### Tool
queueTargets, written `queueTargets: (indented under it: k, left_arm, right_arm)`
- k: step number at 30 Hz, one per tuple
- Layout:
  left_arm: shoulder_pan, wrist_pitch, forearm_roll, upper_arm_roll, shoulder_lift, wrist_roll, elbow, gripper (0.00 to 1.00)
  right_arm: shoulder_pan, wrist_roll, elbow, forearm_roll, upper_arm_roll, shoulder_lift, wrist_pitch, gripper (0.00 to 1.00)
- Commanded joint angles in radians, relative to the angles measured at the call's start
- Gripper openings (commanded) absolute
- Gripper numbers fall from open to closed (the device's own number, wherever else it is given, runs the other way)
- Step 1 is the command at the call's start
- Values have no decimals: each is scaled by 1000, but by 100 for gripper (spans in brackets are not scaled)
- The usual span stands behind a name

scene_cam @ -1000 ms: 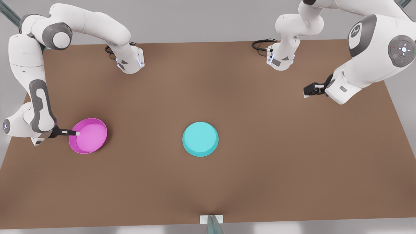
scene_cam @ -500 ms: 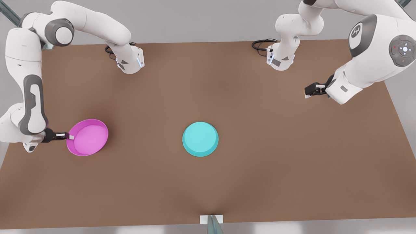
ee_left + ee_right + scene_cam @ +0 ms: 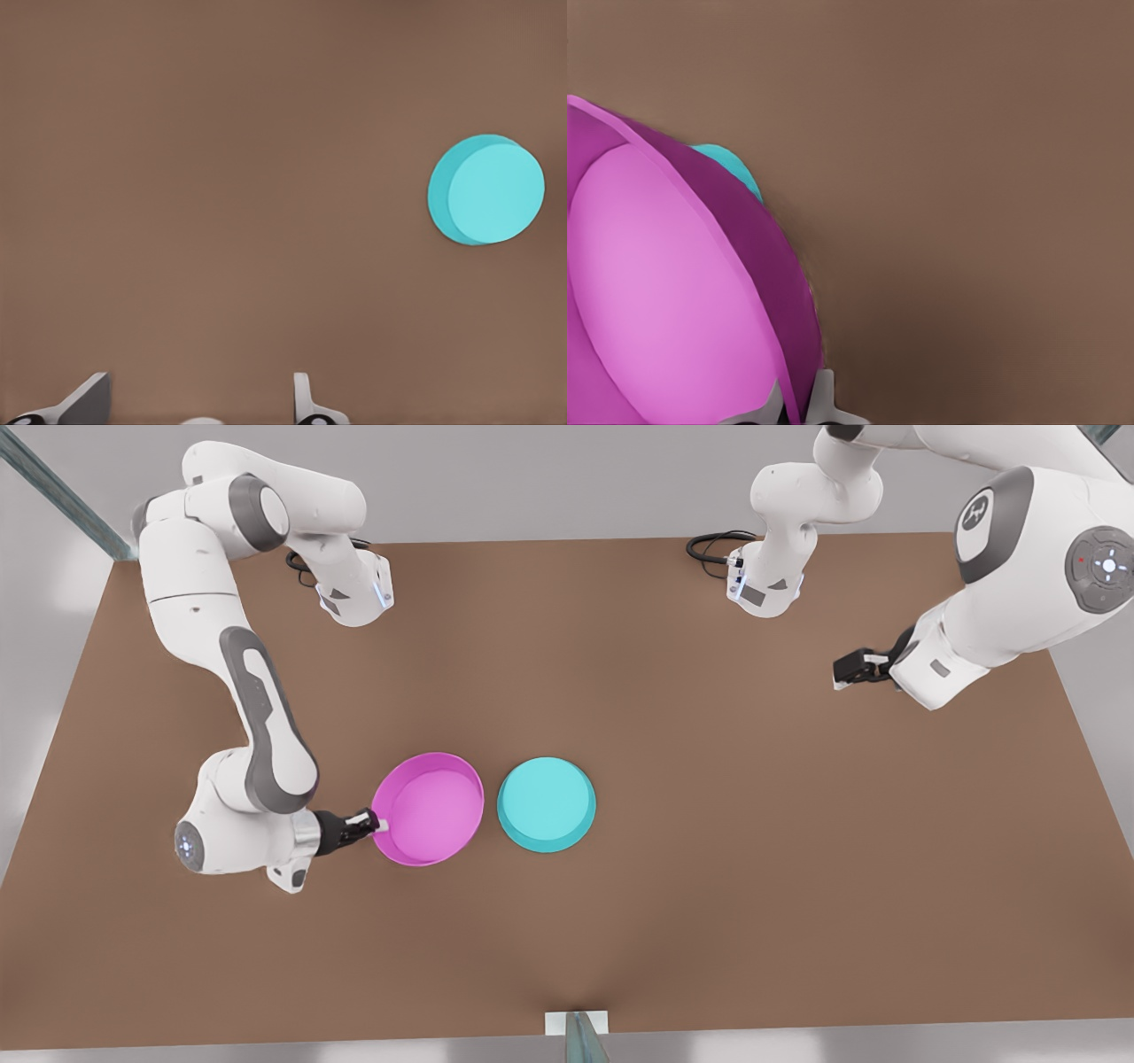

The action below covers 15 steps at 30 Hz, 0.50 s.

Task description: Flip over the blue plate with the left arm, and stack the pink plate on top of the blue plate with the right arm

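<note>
The pink plate point(image 3: 429, 808) is held open side up just to the front view's left of the blue plate point(image 3: 547, 804). My right gripper point(image 3: 376, 825) is shut on its rim on the side away from the blue plate. The right wrist view shows the pink plate point(image 3: 656, 292) clamped at my right gripper point(image 3: 796, 403), with a sliver of the blue plate point(image 3: 731, 168) beyond it. The blue plate lies on the table with its flat base up. My left gripper point(image 3: 846, 669) waits open at the front view's far right, well away from the blue plate point(image 3: 487, 190).
The brown table point(image 3: 709, 921) carries both arm bases at its back edge point(image 3: 354, 598) point(image 3: 766, 589), each with a black cable beside it. A small metal post point(image 3: 580, 1032) stands at the middle of the front edge.
My right arm has swung the pink plate from the table's far left toward the middle, ending right beside the blue plate. The left arm has barely moved.
</note>
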Motion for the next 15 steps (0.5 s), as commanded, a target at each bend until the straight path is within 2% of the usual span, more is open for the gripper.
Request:
queueTargets:
  k: [1,4,5,8,11,15]
  left_arm:
    - [3,-2,6,0,1,17,0,100]
    - [6,-2,1,0,19,17,0,100]
    - [6,-2,3,0,16,17,0,100]
    - [5,-4,3,0,10,17,0,100]
    - [3,-7,-3,0,9,15,0,100]
    - [5,-7,0,0,10,17,0,100]
  right_arm:
    - [50,789,0,4,-4,-1,40,21]
    - [130,903,-12,1,-5,2,91,21]
    - [184,931,-12,1,-47,5,92,21]
    - [277,947,-12,1,-88,19,130,21]
    - [381,947,-21,1,-166,23,155,21]
    - [417,947,-82,3,-171,13,224,21]
